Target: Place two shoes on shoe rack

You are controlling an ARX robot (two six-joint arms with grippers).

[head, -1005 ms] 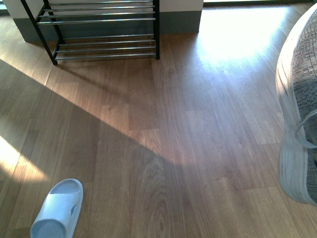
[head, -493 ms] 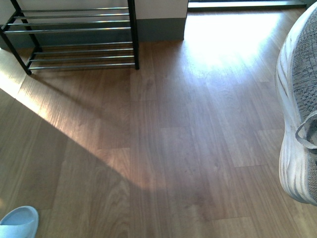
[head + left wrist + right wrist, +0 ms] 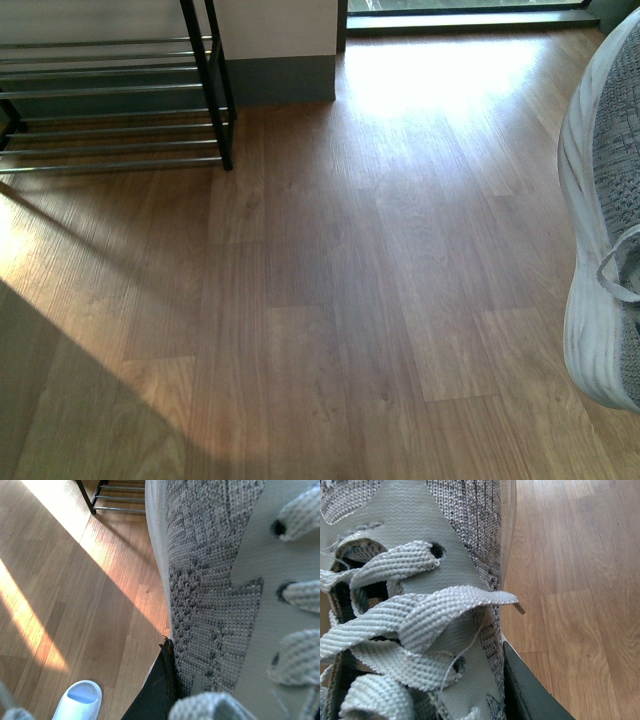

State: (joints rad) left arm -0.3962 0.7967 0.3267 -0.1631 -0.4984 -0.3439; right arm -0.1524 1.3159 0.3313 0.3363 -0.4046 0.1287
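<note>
A grey knit sneaker with a white sole hangs at the right edge of the front view, above the floor. The right wrist view shows its laces and tongue close up; my right gripper is shut on it, one black finger pressed against its side. The same grey knit sneaker fills the left wrist view, with my left gripper shut on it and one black finger along its knit side. The shoe rack stands at the far left against the wall. A pale blue slide lies on the floor.
Wood floor spreads between me and the rack, with a sunlit patch by a window sill at the far right. A grey skirting and wall corner stand beside the rack. The rack's end also shows in the left wrist view.
In the front view the rack has slid to the left and lower in the picture. The pale blue slide has left that view at the lower left. The sneaker at the right has kept its place.
</note>
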